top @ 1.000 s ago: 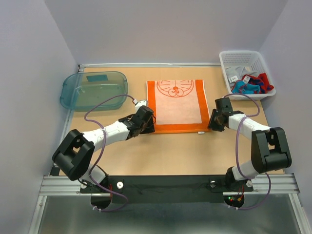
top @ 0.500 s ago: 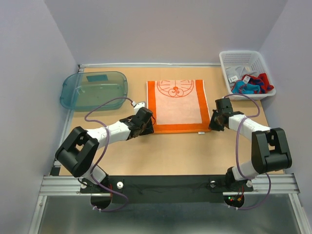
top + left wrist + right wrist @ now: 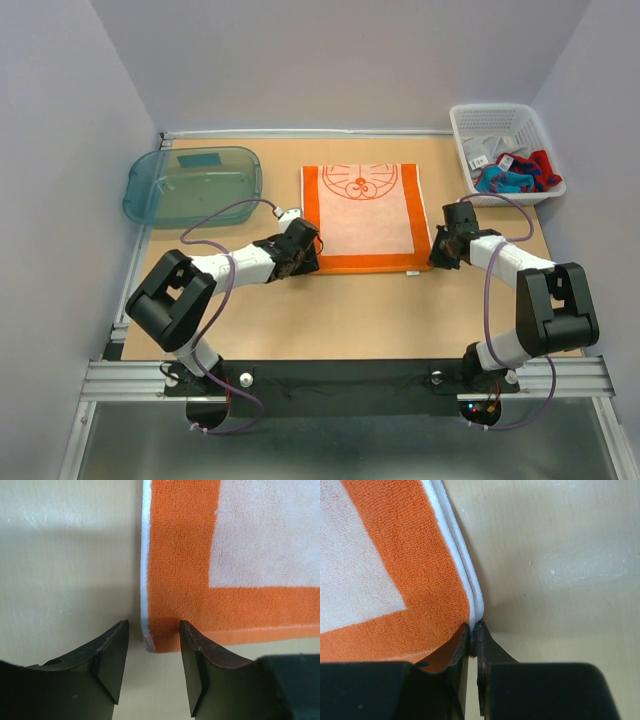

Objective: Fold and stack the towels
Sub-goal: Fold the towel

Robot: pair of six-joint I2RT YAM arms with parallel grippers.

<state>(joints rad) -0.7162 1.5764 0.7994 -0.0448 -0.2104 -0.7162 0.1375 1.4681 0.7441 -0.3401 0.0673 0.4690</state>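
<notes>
- Left gripper (image 3: 305,260) (image 3: 152,630) is down at the near-left corner of the orange towel (image 3: 365,215) (image 3: 180,580). Its jaws stand apart, one on the bare table (image 3: 350,310) just left of the towel, the other over the orange border.
- That corner sits right in the gap between the fingers, with nothing clamped.
- Right gripper (image 3: 437,258) (image 3: 472,632) is at the towel's near-right corner. Its jaws are pressed together on the white edge there, and a bit of orange cloth (image 3: 410,555) curls up against the left finger.
- The orange towel lies flat and folded in half on the table between the two grippers, its pale centre panel and line drawing facing up.
- Left of the towel, toward the far side, is the tray (image 3: 140,195).
- Right of the towel, at the far corner, is the basket (image 3: 490,106). A red and blue towel (image 3: 520,178) is bunched in its near end, with a grey towel (image 3: 495,140) behind it.
</notes>
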